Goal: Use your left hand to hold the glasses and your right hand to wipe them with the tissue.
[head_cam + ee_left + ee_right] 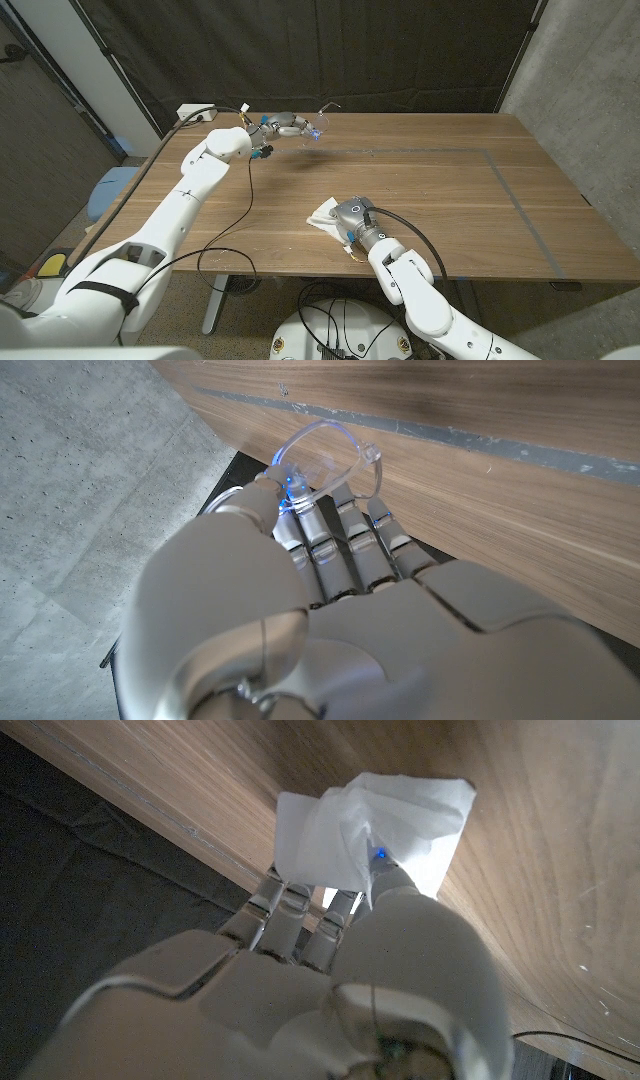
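in the upper left of the head view, the left hand point(283, 126) holds the clear glasses point(318, 128) up over the wooden bench point(450, 190), fingers point(345, 530) closed on the frame. lower centre, the right hand point(352, 214) grips the white tissue point(322, 214) at the bench's near edge.

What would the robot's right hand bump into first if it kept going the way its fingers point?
The right hand meets the tissue at once; its fingers already touch it. Beyond lies bare table.
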Tool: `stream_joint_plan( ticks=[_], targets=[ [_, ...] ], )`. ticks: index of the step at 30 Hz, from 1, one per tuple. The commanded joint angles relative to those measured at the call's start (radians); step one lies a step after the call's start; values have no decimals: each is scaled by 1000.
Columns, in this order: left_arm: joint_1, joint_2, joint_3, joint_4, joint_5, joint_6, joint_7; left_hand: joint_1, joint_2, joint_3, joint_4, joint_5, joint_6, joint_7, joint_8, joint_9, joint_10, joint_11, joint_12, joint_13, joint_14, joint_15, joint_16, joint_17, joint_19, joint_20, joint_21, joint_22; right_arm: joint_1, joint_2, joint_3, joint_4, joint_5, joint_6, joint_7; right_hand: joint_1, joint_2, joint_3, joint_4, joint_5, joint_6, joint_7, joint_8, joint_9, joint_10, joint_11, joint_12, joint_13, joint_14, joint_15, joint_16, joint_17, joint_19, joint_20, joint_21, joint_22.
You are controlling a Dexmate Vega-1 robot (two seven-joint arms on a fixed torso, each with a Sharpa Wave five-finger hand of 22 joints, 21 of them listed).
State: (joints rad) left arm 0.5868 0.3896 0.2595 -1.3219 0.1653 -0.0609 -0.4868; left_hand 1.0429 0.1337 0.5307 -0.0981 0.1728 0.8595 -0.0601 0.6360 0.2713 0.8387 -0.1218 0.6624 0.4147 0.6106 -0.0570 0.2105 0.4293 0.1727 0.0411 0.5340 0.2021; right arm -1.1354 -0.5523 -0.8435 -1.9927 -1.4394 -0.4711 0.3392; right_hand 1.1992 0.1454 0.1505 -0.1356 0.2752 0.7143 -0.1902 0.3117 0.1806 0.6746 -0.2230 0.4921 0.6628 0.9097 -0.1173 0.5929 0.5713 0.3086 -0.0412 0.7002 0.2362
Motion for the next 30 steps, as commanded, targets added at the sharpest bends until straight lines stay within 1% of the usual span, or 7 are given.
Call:
stream_joint_plan(
  ticks=[1, 3, 4, 5, 7, 18, 30],
  targets=[
    [-31, -16, 4, 64, 9, -24, -7, -4, 4, 6, 2, -1, 59, 57, 3, 2, 1, 5, 5, 2, 1, -129, -2, 1, -4, 4, 7, 2, -47, 19, 32, 83, 109, 1, -498, 4, 17, 8, 0, -13, 328, 9, 6, 10, 469, 48, 11, -314, 30, -121, 15, 13, 17, -75, 21, 8],
    [-38, -21, 6, 79, 10, -29, -9, -3, 4, 6, 1, -1, 61, 57, 4, 2, 2, 5, 6, 1, 1, -129, -2, 2, -4, 3, 8, 2, -50, 53, 43, 117, 143, -12, -645, 7, 18, 10, 0, -17, 336, 12, 7, 10, 476, 48, 13, -312, 35, -121, 17, 17, 18, -75, 26, 9],
    [-38, -22, 5, 79, 11, -30, -9, -3, 3, 6, 1, -1, 61, 57, 3, 2, 2, 4, 6, 1, 2, -129, -2, 2, -4, 3, 8, 2, -47, 51, 39, 118, 147, -15, -650, 8, 18, 10, 0, -18, 340, 15, 7, 10, 477, 49, 13, -310, 36, -121, 17, 18, 19, -74, 29, 10],
    [-43, -24, 6, 87, 13, -30, -11, -3, 4, 6, 1, -1, 60, 59, 3, 2, -1, 3, 6, 2, 1, -129, -2, 3, -4, 4, 8, 2, -43, 72, 41, 140, 155, -27, -717, 9, 18, 11, -1, -20, 342, 16, 7, 9, 479, 50, 14, -309, 38, -121, 18, 20, 21, -72, 32, 10],
    [-48, -27, 7, 94, 16, -33, -13, -2, 3, 7, 0, -1, 62, 58, 4, 3, 2, 3, 7, 0, 2, -129, -1, 3, -4, 3, 8, 2, -32, 88, 39, 161, 169, -38, -779, 13, 17, 13, -2, -23, 346, 18, 6, 9, 485, 52, 16, -306, 41, -121, 19, 24, 24, -69, 39, 12],
    [-64, -33, 13, 95, 38, -38, -26, -2, 1, 8, -3, -2, 63, 60, 5, 3, 4, 5, 11, -4, 4, -128, 0, 5, -6, 3, 11, 2, 23, 131, 15, 248, 256, -58, -1010, 26, 10, 17, -7, -32, 362, 27, 3, 9, 503, 46, 20, -294, 66, -121, 33, 43, 28, -64, 62, 17],
    [-54, -34, 19, 57, 50, -20, -41, -3, 2, 10, -4, -2, 67, 63, 4, 0, 4, 8, 15, -6, 4, -128, -1, 6, -9, 6, 13, 2, 80, 181, -6, 341, 342, -56, -1277, 35, 3, 17, -10, -37, 378, 29, 1, 8, 520, 44, 24, -283, 83, -120, 48, 64, 23, -60, 81, 23]
  ],
)
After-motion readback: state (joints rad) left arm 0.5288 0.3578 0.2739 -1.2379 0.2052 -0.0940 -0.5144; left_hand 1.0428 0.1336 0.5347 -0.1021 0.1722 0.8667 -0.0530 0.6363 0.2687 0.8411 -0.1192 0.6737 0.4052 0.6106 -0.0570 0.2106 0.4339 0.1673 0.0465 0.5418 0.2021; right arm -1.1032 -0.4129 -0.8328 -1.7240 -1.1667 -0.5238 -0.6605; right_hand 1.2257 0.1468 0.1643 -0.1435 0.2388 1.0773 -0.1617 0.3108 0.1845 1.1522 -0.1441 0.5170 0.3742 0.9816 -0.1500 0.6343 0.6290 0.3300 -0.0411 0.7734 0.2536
